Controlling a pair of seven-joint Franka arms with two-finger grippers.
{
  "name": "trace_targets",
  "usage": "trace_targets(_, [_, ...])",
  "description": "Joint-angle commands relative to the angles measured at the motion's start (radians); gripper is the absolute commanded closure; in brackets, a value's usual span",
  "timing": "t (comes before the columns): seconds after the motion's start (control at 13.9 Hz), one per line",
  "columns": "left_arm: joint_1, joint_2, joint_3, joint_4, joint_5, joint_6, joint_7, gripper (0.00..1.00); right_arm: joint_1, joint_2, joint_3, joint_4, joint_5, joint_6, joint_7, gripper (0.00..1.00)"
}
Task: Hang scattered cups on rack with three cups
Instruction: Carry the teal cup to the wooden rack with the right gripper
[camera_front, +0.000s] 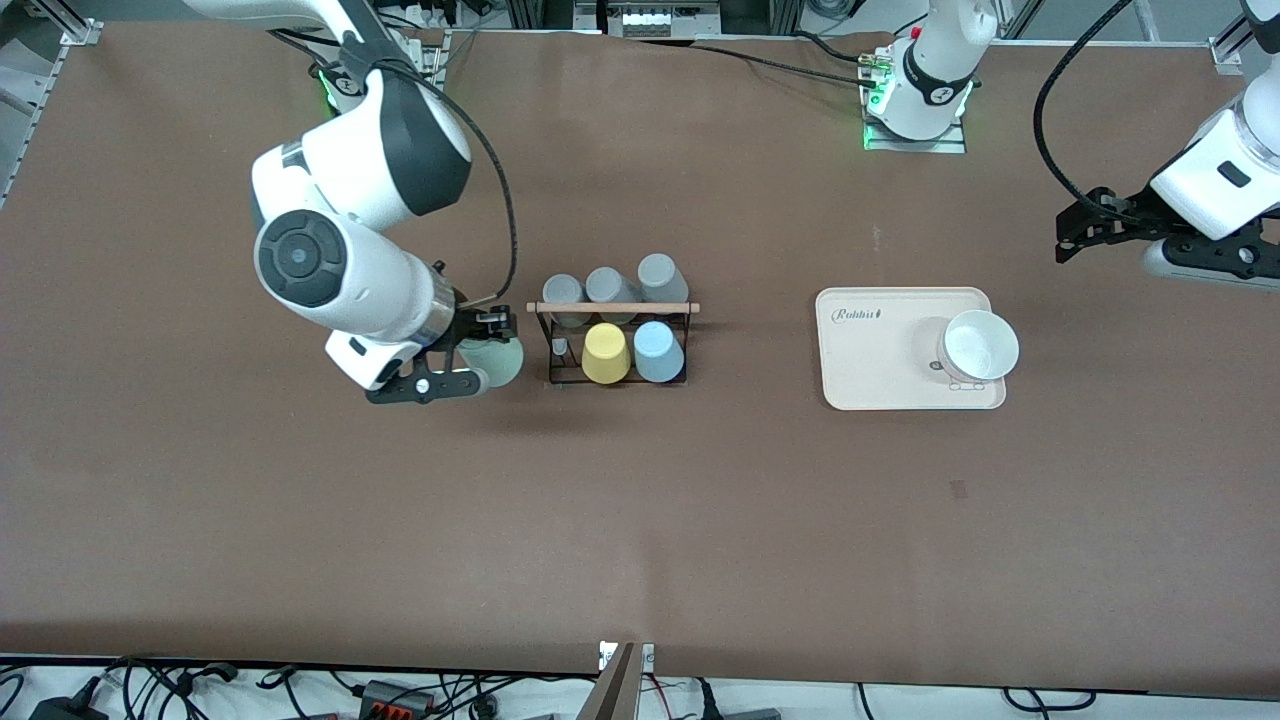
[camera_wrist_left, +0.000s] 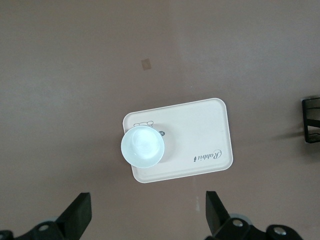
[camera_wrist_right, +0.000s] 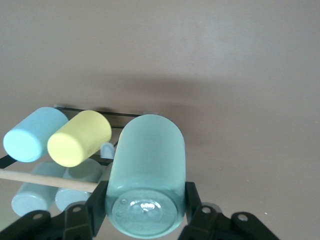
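Below the rack (camera_front: 615, 335), toward the front camera, the brown matte table (camera_front: 640, 520) lies bare to its near edge, and a broad bare strip also separates the rack from the beige rectangular tray (camera_front: 870, 375) toward the left arm's end. On the rack's nearer row, a yellow cup (camera_front: 605, 353) and the light blue cup (camera_front: 658, 351) sit upside down on pegs, smooth tapered plastic, touching side by side; one peg on that row stands bare beside the yellow cup. Just beside the rack, toward the right arm's end, the right gripper (camera_front: 470, 360) is clamped on the pale mint green cup (camera_wrist_right: 145, 175), its black fingers (camera_wrist_right: 97, 202) pressing either side near the cup's closed base, which faces back toward the gripper. Farther back, three grey cups (camera_front: 610, 287) fill the row under the light wooden rod (camera_front: 612, 307). A white bowl (camera_front: 980, 345) rests on the tray's corner. Above the table past the tray, the left gripper (camera_wrist_left: 147, 220) waits with fingers spread wide, holding nothing.
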Motion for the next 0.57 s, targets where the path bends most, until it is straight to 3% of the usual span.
trace_targets(0.0, [-0.005,0.019,0.001,0.031,0.004,-0.012,0.010,0.00,0.043,0.065,-0.008,0.093,0.011,-0.012,0.012,0.72])
trace_targets(0.5, [0.001,0.019,0.002,0.031,0.004,-0.012,0.010,0.00,0.103,0.109,-0.008,0.099,-0.024,-0.009,0.014,0.72])
